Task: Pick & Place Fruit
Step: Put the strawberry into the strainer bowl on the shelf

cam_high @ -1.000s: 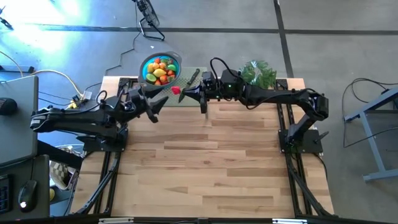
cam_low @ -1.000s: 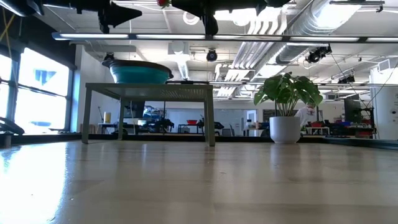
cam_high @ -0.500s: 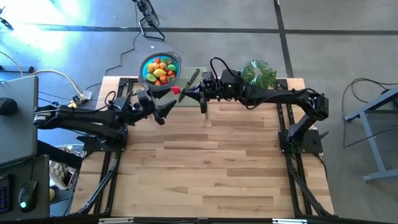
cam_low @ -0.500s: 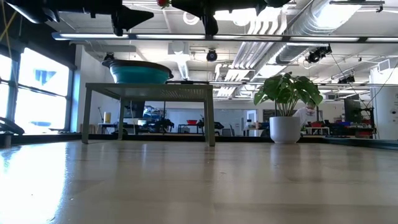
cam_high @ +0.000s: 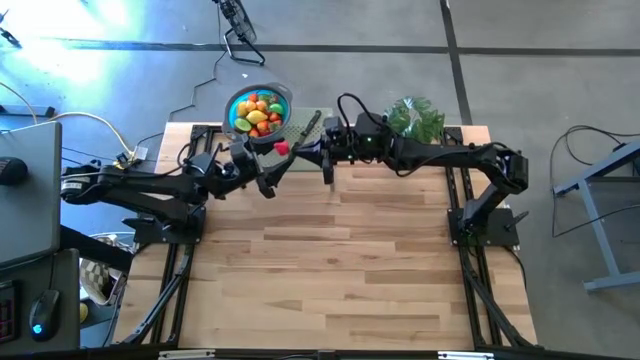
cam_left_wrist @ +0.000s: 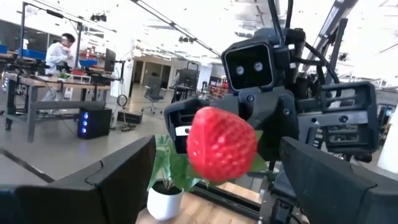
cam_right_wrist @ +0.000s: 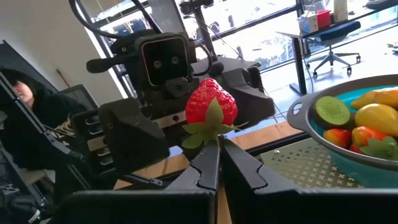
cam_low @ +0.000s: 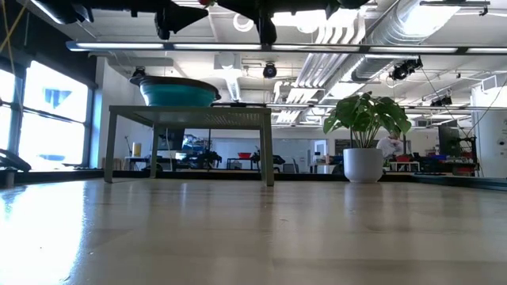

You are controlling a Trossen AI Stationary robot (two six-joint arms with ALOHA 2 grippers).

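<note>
Right gripper (cam_right_wrist: pixel 217 163) pinching strawberry (cam_right_wrist: pixel 211 107) by its leaves, above table's (cam_high: pixel 330 260) far edge. Left gripper (cam_high: pixel 268 174) facing it, fingers wide, near bowl (cam_high: pixel 280 100).

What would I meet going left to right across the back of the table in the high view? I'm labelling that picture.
Left gripper, open → strawberry, pinched by its leaves in the shut right gripper → potted plant. The blue bowl of fruit overlaps the left gripper's span, so I leave it out.
</note>
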